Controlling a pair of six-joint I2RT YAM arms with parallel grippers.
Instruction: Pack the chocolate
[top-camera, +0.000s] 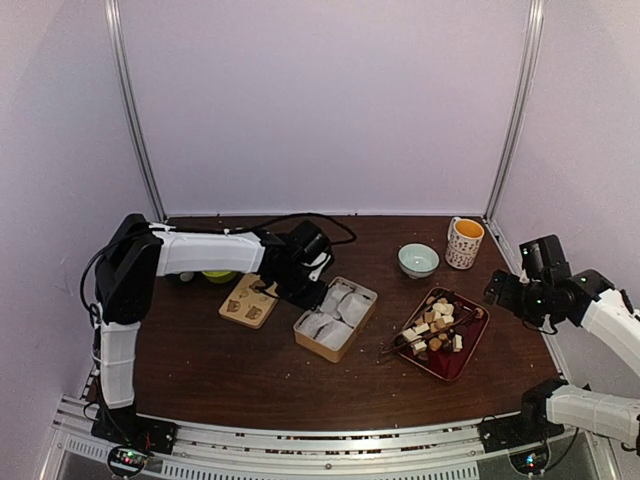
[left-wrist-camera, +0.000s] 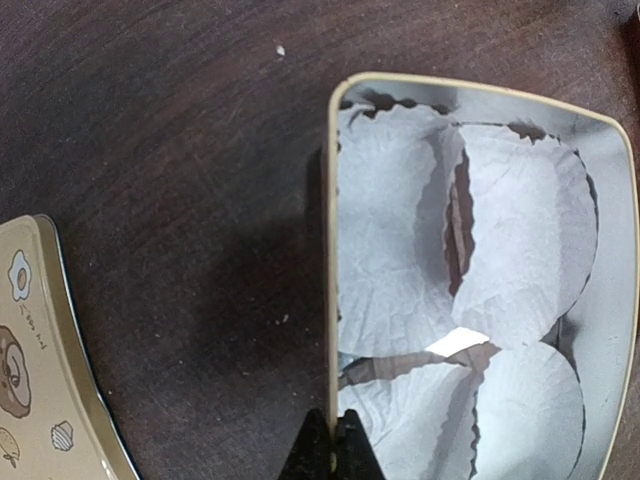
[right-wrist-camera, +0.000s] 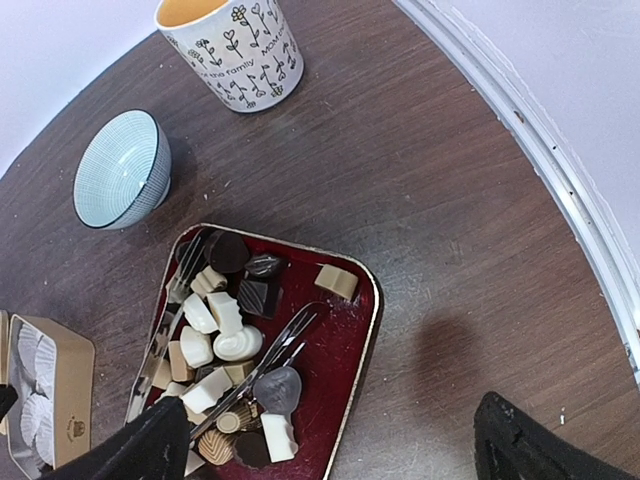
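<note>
Pinching thin metal tin (left-wrist-camera: 620, 300) rim: left gripper (left-wrist-camera: 333, 452). Chocolate (right-wrist-camera: 215, 320), smooth white, tan and dark pieces, heaped in glossy red tray (right-wrist-camera: 350, 340) below right gripper (right-wrist-camera: 335, 445), spread wide.

Dim, soft overhead light, lilac cast on the walls; top view grainy, low detail. Dark table (top-camera: 230, 370) shows only faint shadows. Left wrist view sharp; tin (left-wrist-camera: 331, 250) throws a soft shadow to its left in frame, paper liners (left-wrist-camera: 390, 230) nearly blown out. Right wrist view bends at the edges, chocolate (right-wrist-camera: 215, 330) in focus.
</note>
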